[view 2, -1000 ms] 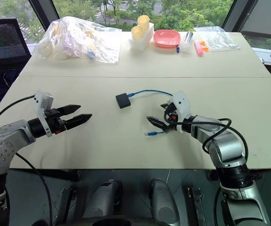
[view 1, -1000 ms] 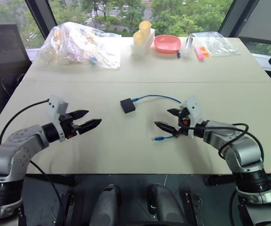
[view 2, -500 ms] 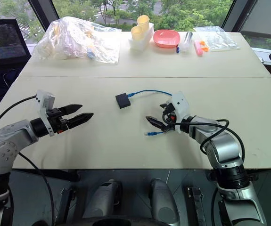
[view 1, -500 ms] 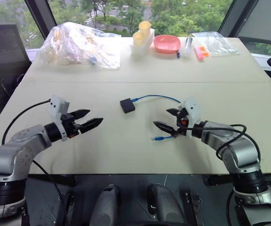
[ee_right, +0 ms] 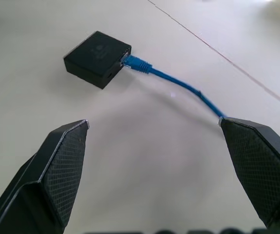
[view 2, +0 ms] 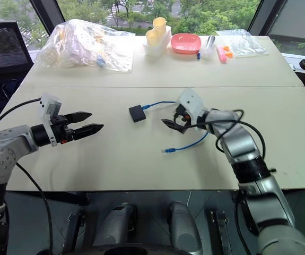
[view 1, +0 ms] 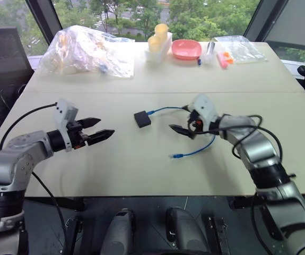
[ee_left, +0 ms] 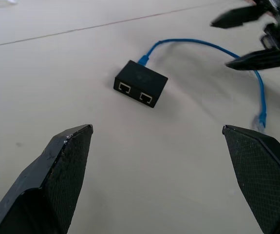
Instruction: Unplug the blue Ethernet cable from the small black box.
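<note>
Both grippers gape wide, holding nothing: left gripper (view 1: 100,129), right gripper (view 1: 183,122). Small black box (view 1: 142,118) lies mid-table between them, blue cable (ee_right: 178,84) plugged in. Box looks light, will slide; cable floppy. Pin box, pinch plug (ee_right: 136,63).

From the head we looked forward and down over the table (view 1: 141,175), the two eye views nearly alike, windows along the top of the frame. Our left wrist camera sat low, close to the tabletop, facing the small black box (ee_left: 140,83) at upper centre. Our right wrist camera looked from the opposite side, nearer, with the same box (ee_right: 97,58) at upper left.
</note>
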Controlling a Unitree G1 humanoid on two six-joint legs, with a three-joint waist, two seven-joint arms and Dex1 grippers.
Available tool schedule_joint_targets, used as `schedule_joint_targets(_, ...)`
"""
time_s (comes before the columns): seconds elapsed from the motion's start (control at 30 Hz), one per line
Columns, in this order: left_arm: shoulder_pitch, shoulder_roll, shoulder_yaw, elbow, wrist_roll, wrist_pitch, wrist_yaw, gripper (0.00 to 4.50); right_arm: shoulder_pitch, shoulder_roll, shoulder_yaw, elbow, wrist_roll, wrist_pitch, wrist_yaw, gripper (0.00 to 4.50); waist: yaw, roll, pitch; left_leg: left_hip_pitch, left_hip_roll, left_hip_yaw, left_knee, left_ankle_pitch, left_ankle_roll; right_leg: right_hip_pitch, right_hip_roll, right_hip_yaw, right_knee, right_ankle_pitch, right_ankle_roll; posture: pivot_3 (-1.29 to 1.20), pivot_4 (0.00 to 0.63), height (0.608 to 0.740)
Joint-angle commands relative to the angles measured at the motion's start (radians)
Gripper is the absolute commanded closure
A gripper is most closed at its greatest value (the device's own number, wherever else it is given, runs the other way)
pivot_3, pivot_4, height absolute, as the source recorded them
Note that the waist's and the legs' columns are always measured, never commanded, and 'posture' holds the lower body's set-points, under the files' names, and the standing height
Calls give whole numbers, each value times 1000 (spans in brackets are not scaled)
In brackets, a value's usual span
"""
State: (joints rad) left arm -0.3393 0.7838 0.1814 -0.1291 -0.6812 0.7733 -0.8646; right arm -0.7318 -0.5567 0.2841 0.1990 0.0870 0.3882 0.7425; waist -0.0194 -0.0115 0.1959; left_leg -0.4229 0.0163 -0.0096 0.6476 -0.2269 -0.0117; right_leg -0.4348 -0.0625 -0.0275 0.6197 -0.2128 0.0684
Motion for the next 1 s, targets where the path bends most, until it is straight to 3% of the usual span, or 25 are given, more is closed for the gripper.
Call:
schedule_joint_targets(0.03, -37, 24, 7, 8, 19, -39, -40, 11, -203, 44, 121, 303, -206, -257, -16, 0, -3, 0, 0, 0, 0, 0, 0, 0, 0, 0, 0, 0, 0, 0, 0, 0, 150, 740)
schedule_joint_targets(0.27, 38, -12, 32, -57, 25, -52, 2, 11, -504, 222, 202, 839, -372, -592, -57, 0, -2, 0, 0, -2, 0, 1, -3, 0, 0, -3, 0, 2, 1, 2, 4, 0, 150, 740)
schedule_joint_targets(0.4, 86, -42, 41, -108, 24, -58, 44, 11, -577, 295, 237, 994, -445, -675, -17, 0, 1, 0, 0, -2, 0, 2, -3, 0, -1, -4, -1, 3, 1, 2, 4, 0, 150, 740)
schedule_joint_targets(0.67, 169, -61, 98, -180, 10, -55, 109, 11, -605, 318, 292, 1076, -593, -753, -108, 0, 0, 0, 0, -1, 0, 1, -2, 3, -6, -4, -1, 4, 5, 1, 1, 0, 150, 740)
schedule_joint_targets(1.0, 141, -62, 68, -155, 33, -77, 112, 11, -555, 314, 345, 1104, -750, -674, -454, 0, -1, 0, 0, 2, 0, 1, -2, 6, -10, -4, -1, 5, 10, 0, -1, 0, 150, 740)
